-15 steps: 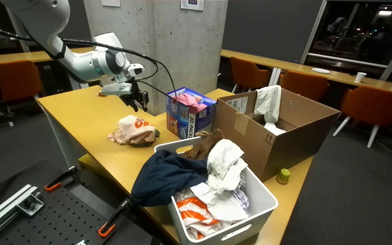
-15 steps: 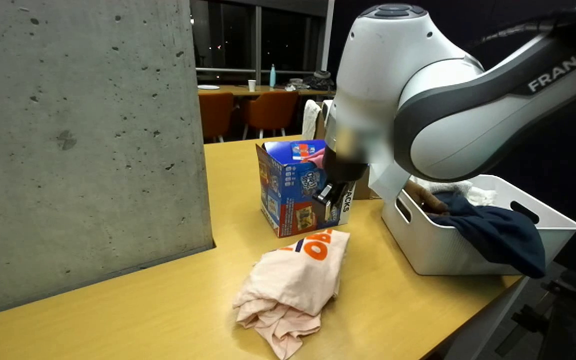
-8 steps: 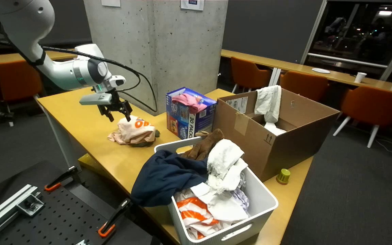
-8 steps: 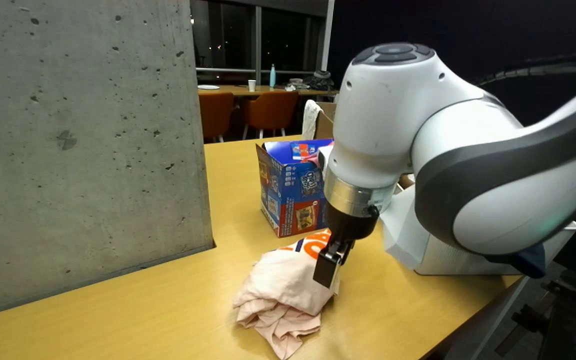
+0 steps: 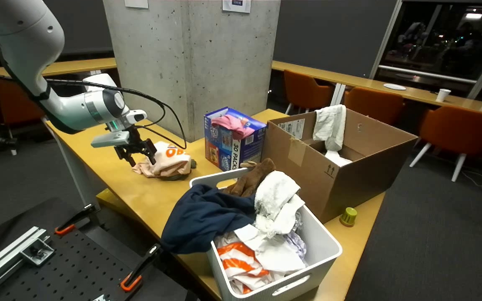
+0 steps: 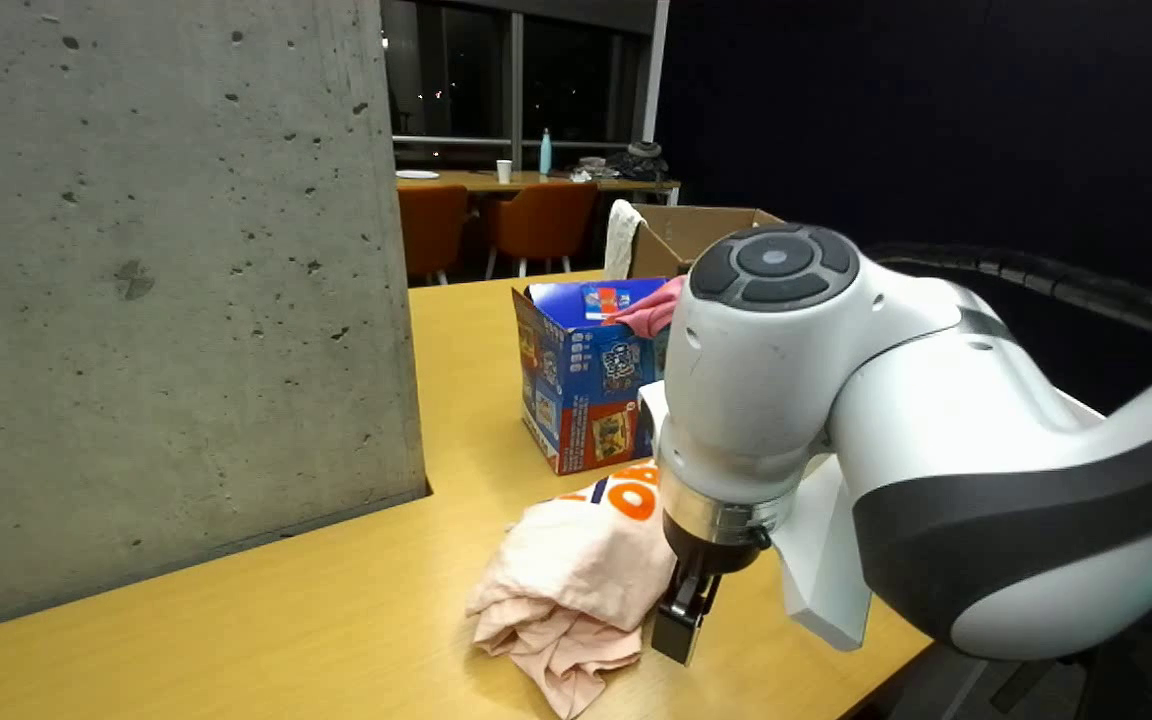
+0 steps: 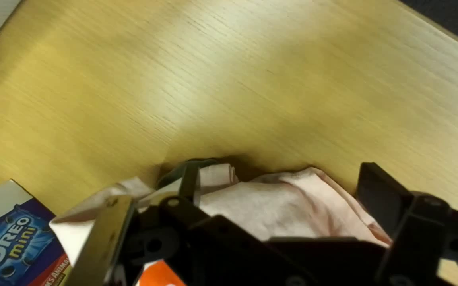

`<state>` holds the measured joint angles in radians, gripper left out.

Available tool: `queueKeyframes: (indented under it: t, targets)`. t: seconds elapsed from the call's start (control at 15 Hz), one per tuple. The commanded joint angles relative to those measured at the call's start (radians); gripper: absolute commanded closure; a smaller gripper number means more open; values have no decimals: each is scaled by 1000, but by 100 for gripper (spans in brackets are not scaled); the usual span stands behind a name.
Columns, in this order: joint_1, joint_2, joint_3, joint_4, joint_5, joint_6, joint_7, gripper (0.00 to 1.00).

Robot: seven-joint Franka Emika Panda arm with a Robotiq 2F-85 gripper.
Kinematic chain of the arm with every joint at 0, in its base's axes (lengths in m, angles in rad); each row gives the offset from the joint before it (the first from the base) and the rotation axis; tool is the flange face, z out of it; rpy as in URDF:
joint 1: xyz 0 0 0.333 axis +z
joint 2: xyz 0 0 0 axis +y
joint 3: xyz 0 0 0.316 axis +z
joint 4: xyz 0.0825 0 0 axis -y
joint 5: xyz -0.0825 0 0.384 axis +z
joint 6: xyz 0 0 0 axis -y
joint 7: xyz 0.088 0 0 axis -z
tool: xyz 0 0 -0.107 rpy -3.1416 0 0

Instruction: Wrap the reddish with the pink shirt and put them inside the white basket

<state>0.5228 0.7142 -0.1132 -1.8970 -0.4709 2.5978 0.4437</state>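
Shirt (image 5: 165, 161) heaped on counter (image 5: 140, 192), end effector (image 5: 142, 162) spread close to it

The shirt, pale pink with orange lettering, lies in a crumpled heap on the yellow counter in both exterior views, near the white basket (image 5: 318, 246) but outside it. A dark green thing (image 7: 173, 173) shows at its edge; what the folds may cover cannot be told.

The arm (image 6: 956, 420) extends over the counter, and the end effector points down close to the heap. In the wrist view its two fingers (image 7: 382, 198) stand wide apart, with pale cloth seen between them. Whether either one touches the shirt cannot be told.

The basket stands at the near part of the counter in an exterior view. Navy cloth (image 5: 207, 219) hangs out over its rim, a brown bundle (image 5: 251, 179) sits beside that, and white cloth (image 5: 276, 200) and an orange-and-white bag (image 5: 241, 267) lie inside.

Near the shirt, a blue snack box (image 5: 220, 150) stands upright with pink cloth (image 5: 234, 125) bunched in its top. Beside it is a brown cardboard box (image 5: 362, 184) with a white towel (image 5: 330, 125) hung over its wall. A green cup-like thing (image 5: 348, 216) stands just beside the cardboard box. A concrete pillar (image 6: 166, 300) rises at the counter's edge.
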Motion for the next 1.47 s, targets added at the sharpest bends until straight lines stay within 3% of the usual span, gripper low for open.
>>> queueKeyframes:
  t: [0.0,0.2,0.8,0.87,1.0,1.4]
  targets:
    - [21,78,-45,64,-15,27,64,0]
    - [-16,121,-28,104,39,103,56,0]
    - [-26,208,-40,184,181,229,28,0]
    - [-27,208,-39,183,192,231,23,25]
    - [-20,201,-43,175,205,243,22,32]
    - [-16,187,-49,164,220,245,18,80]
